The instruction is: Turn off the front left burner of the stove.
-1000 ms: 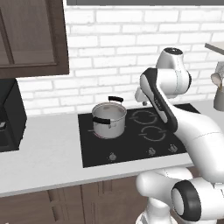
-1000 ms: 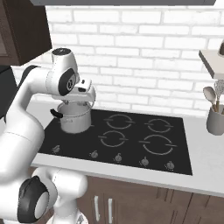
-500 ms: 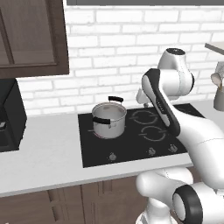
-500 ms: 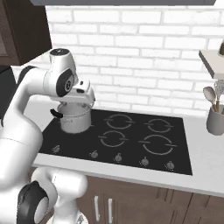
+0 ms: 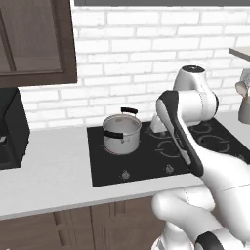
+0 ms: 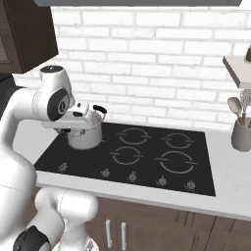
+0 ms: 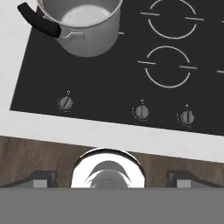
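White brick (image 5: 146, 53) backs a pale counter (image 5: 53, 171) that holds the stove (image 5: 141, 163), with dark wood cabinets (image 5: 34, 39) above at about 10 o'clock in the left base view. At the far left of that view a black boxy appliance (image 5: 10, 129) stands on the counter. Next comes a steel pot (image 5: 121, 133) with black handles, sitting on the left part of the glass; in the right base view the same pot (image 6: 87, 135) stands partly behind the arm's upper joint. The front left burner lies under or beside the pot, and I cannot tell its ring apart from the pot's base. Along the front edge of the glass runs a row of small silver knobs (image 7: 141, 112), the leftmost knob (image 7: 65, 103) sitting at about 6 o'clock from the pot in the hand view. Grey ring zones (image 6: 126, 155) fill the middle and right of the cooktop. At the far right a grey utensil holder (image 6: 241, 133) with spoons stands on the counter under a small shelf (image 6: 238, 66). The gripper (image 7: 107, 178) hovers over the counter's front edge, well apart from the knobs; whether its jaws are spread or pressed together I cannot tell.
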You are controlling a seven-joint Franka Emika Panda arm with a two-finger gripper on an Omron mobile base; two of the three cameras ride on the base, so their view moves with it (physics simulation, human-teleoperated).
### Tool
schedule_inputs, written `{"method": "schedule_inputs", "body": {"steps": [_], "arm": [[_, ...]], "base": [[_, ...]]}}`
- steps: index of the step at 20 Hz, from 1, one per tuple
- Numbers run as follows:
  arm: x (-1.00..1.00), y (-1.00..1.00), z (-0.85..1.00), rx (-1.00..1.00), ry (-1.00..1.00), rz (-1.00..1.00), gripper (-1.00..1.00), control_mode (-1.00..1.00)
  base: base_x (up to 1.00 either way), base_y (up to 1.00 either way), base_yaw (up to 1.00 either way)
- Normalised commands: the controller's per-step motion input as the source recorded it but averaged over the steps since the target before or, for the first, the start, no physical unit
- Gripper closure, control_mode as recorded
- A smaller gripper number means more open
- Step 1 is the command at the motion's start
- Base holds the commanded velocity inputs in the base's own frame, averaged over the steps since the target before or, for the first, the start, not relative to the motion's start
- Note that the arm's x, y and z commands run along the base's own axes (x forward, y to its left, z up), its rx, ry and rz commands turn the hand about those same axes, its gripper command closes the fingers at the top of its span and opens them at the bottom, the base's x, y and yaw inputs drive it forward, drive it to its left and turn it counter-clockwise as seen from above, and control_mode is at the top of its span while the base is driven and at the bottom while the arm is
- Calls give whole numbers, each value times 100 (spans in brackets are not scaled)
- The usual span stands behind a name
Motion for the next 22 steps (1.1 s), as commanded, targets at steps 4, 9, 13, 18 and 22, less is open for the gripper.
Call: {"method": "schedule_inputs", "body": {"steps": [4, 9, 13, 18, 22], "arm": [[-19, 62, -41, 0, 9, 4, -100, -100], [-2, 65, -50, 2, 7, 1, -100, -100], [3, 86, -69, 3, 0, 0, -100, -100], [39, 43, -56, 14, 0, 0, -100, -100], [61, -9, -38, 0, 0, -4, -100, -100]], "base": [[0, 0, 0], [0, 0, 0], [0, 0, 0], [0, 0, 0], [0, 0, 0]]}}
